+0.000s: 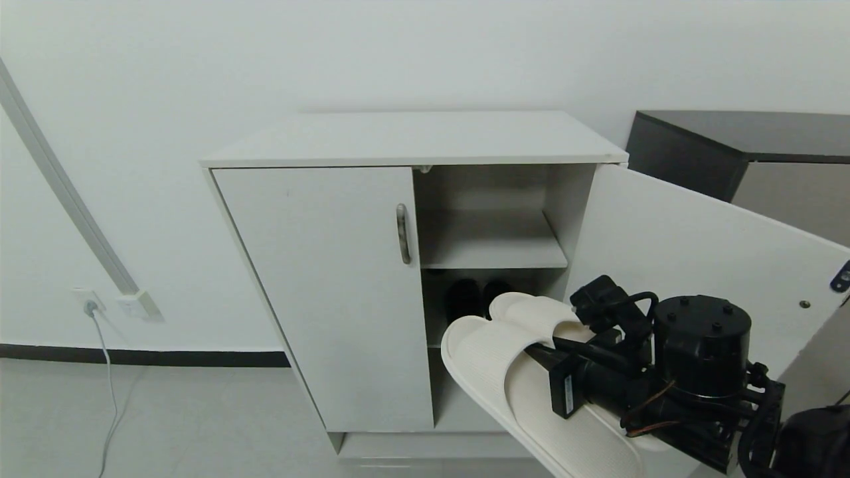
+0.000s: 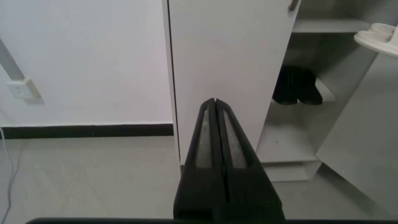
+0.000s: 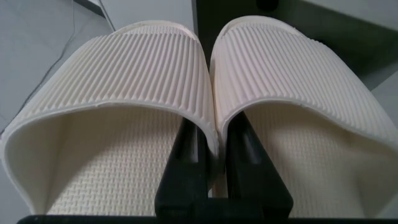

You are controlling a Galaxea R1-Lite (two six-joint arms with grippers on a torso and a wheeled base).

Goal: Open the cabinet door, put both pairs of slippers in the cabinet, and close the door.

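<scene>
The right end effector [image 3: 214, 134] is clamped almost closed on the pair of white slippers [image 1: 491, 358]. One finger sits inside each slipper, pinching their adjoining inner sides together. The pair hangs in the air ahead of it, toes towards the cabinet [image 1: 412, 136], before the opening where the right door [image 1: 677, 245] stands swung out. A pair of black slippers [image 1: 475, 295] rests on the middle shelf [image 1: 431, 338] inside. The left door [image 1: 319, 285] is closed. The left end effector [image 2: 214, 106] is pressed closed and holds nothing, over the floor [image 2: 93, 180] facing the left door.

The right gripper [image 3: 214, 162] squeezes the white slippers [image 3: 143, 68] between its fingers [image 3: 186, 168]; the left gripper [image 2: 214, 134] is held out, fingers [image 2: 202, 146] pressed together.
</scene>
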